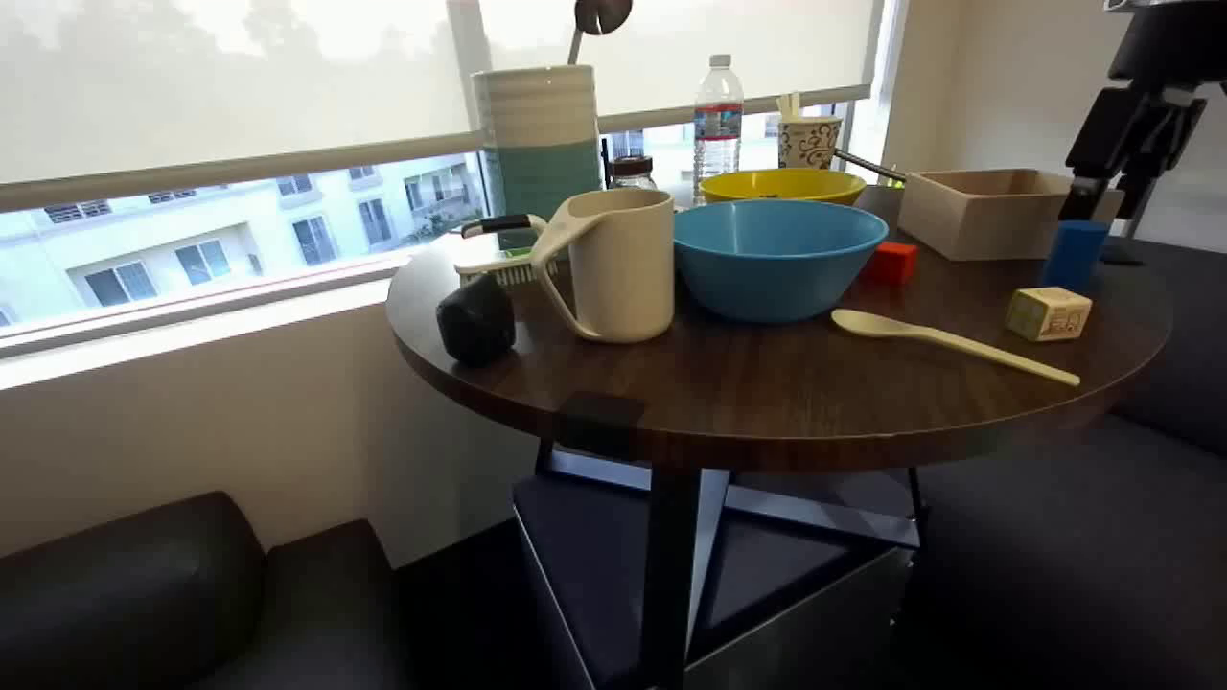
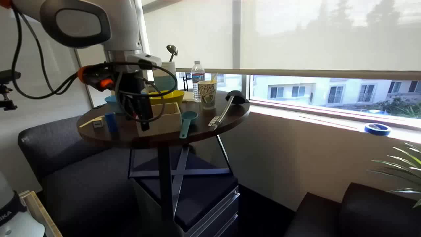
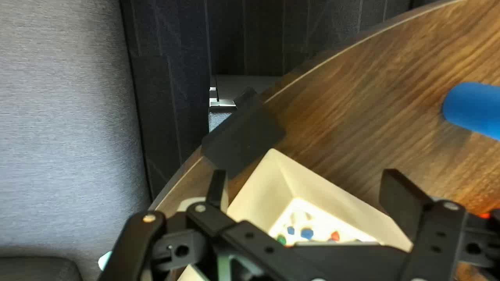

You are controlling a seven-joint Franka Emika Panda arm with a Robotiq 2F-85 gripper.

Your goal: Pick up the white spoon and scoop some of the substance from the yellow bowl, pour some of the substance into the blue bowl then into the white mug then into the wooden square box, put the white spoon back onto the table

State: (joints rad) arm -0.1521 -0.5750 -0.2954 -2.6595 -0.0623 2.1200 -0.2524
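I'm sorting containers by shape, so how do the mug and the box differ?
The mug has a looped handle; none shows on the box. The mug is round, the box square-cornered. The mug stands tall, the box low. Both are pale, open-topped and upright on the table.

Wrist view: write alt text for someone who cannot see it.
The robot's open hand frames a pale box with small coloured pieces inside, on a wood-grain table. A blue cylinder shows at the right edge, grey fabric at the left.
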